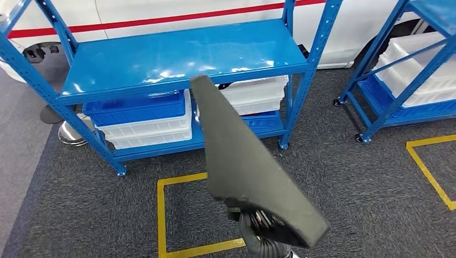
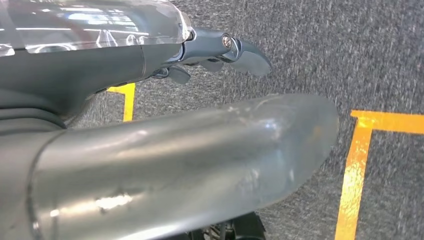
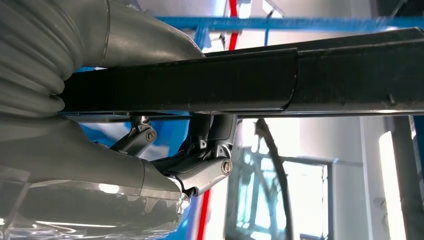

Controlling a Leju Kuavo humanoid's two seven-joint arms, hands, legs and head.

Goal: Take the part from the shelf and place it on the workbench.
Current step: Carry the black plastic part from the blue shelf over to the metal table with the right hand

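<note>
The right hand (image 3: pixel 195 165) clamps the dark flat part (image 1: pixel 247 161) between thumb and fingers, carrying it raised and clear of the blue shelf (image 1: pixel 177 56) for transfer to the workbench; the left hand (image 2: pixel 215 55) hangs empty, fingers loosely extended

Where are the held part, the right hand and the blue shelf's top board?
part (image 1: pixel 247 161), head view, middle of its dark flat face
right hand (image 3: pixel 200 165), right wrist view, fingers gripping under the part
blue shelf (image 1: pixel 177 56), head view, bare top board
</note>
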